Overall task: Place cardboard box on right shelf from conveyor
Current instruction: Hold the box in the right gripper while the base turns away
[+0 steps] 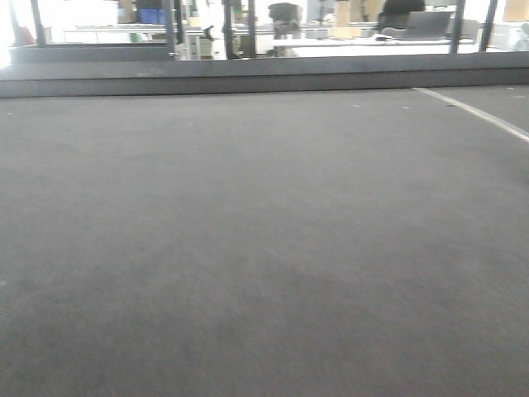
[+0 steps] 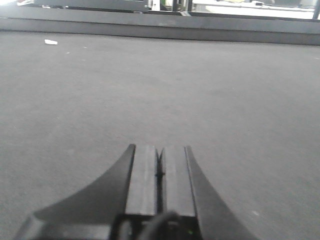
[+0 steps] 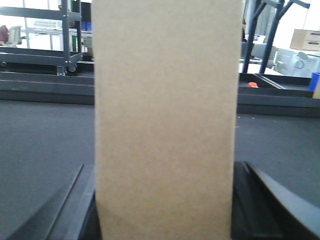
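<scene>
The cardboard box (image 3: 165, 115) is a plain tan slab that fills the middle of the right wrist view, standing up between the fingers. My right gripper (image 3: 164, 170) is shut on it, with a dark finger pressed against each side. The conveyor (image 1: 248, 248) is a wide dark grey belt that spreads under all three views. My left gripper (image 2: 160, 149) hangs low over the belt (image 2: 150, 90), shut, with its pads together and nothing between them. Neither gripper shows in the front view. The right shelf is out of view.
The belt's raised far rail (image 1: 264, 78) runs across the back. A white line (image 1: 479, 112) curves at the right. A white scrap (image 2: 51, 42) lies on the belt. Beyond the rail stand a wheeled rack (image 3: 70, 35), a red object (image 3: 253, 84) and a labelled box (image 3: 306, 39).
</scene>
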Motion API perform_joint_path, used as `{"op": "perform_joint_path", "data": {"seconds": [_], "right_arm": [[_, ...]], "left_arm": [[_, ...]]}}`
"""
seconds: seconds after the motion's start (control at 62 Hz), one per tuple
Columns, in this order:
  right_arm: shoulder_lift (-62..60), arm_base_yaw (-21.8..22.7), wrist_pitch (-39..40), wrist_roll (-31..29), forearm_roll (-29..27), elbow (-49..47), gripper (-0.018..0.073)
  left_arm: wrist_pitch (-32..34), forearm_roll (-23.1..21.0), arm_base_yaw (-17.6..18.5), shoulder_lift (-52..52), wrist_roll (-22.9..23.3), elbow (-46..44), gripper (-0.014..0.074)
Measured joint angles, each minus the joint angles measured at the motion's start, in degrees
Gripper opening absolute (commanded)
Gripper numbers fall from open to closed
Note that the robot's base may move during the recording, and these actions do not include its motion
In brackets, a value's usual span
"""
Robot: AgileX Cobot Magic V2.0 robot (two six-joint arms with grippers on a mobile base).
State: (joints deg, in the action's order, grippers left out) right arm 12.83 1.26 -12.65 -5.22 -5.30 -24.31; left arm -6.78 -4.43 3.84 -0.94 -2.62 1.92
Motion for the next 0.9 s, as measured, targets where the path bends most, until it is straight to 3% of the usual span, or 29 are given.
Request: {"op": "perform_joint_path", "data": {"seconds": [0.903], "right_arm": [[-0.13, 0.0, 0.0, 0.0, 0.0, 0.02, 0.0042]], "left_arm": [[0.0, 0.0, 0.0, 0.0, 0.0, 0.0, -0.0116]]}}
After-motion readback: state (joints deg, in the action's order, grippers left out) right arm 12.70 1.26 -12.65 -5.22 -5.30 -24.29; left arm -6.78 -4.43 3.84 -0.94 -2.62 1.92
